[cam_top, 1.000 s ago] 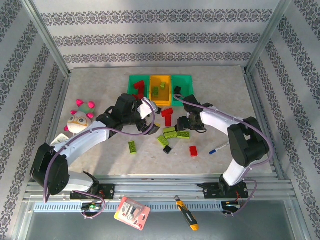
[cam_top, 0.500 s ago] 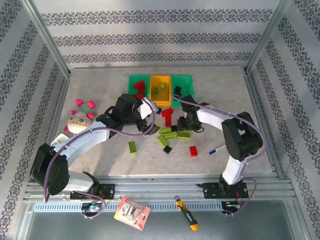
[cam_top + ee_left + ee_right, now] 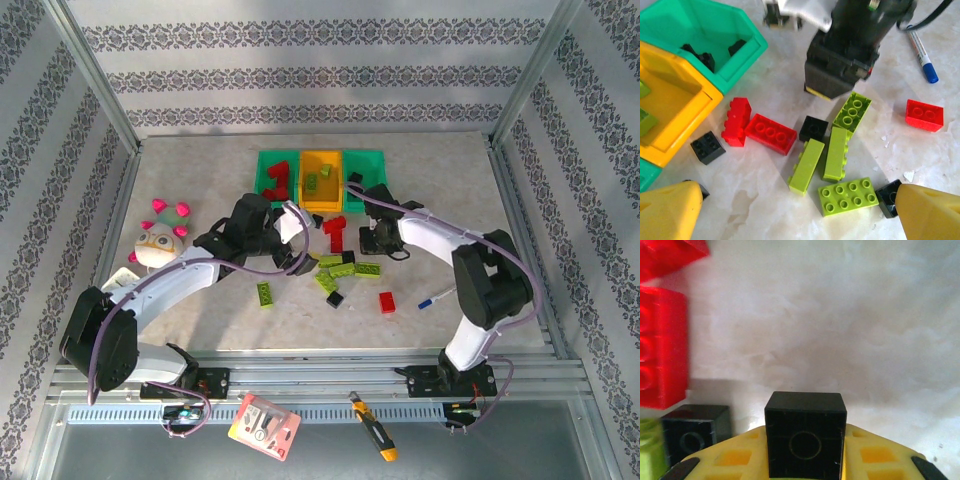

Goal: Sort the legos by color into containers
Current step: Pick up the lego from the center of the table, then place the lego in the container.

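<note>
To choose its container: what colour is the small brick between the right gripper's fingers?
Black: the small square plastic brick is clearest in the right wrist view.

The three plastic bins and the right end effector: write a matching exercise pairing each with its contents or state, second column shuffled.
1. left green plastic bin
2. orange-yellow plastic bin
3. right green plastic bin
4. right end effector

a. shut on a small black plastic brick
b. holds lime green plastic bricks
c. holds red plastic bricks
d. holds black plastic bricks

Pairs: 1-c, 2-b, 3-d, 4-a.
</note>
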### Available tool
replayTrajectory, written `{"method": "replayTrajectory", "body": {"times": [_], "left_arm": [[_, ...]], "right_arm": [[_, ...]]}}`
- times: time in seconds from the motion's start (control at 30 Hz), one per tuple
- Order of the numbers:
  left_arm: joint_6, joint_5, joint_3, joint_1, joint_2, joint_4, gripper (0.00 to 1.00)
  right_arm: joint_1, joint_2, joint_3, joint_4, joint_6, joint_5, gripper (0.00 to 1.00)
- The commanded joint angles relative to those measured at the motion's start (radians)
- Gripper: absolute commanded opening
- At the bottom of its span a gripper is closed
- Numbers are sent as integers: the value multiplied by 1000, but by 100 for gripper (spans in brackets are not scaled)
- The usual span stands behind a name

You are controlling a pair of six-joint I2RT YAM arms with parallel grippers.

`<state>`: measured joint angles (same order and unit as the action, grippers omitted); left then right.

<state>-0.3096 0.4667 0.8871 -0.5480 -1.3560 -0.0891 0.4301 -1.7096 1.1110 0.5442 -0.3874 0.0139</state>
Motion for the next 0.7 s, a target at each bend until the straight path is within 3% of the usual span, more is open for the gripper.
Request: {"method": "replayTrajectory", "body": {"times": [0.0,0.27,0.4,0.6,0.67], "left_arm": [[55,-35,-37,-8,58,20,99],[381,-264,-96,-14,111,-41,99],[634,-386,-76,-15,81,-189,99],[851,-434,39,-15,-58,-499,99],[869,-424,63,-16,-91,-543,99]], "right_arm": [[12,75,63,-18,26,-38,25],[-31,-78,299,-98,91,-61,25],[-56,-218,453,-74,114,-62,27],[-84,-354,591,-55,165,-83,29],[-92,-374,614,-51,174,-76,36]]}}
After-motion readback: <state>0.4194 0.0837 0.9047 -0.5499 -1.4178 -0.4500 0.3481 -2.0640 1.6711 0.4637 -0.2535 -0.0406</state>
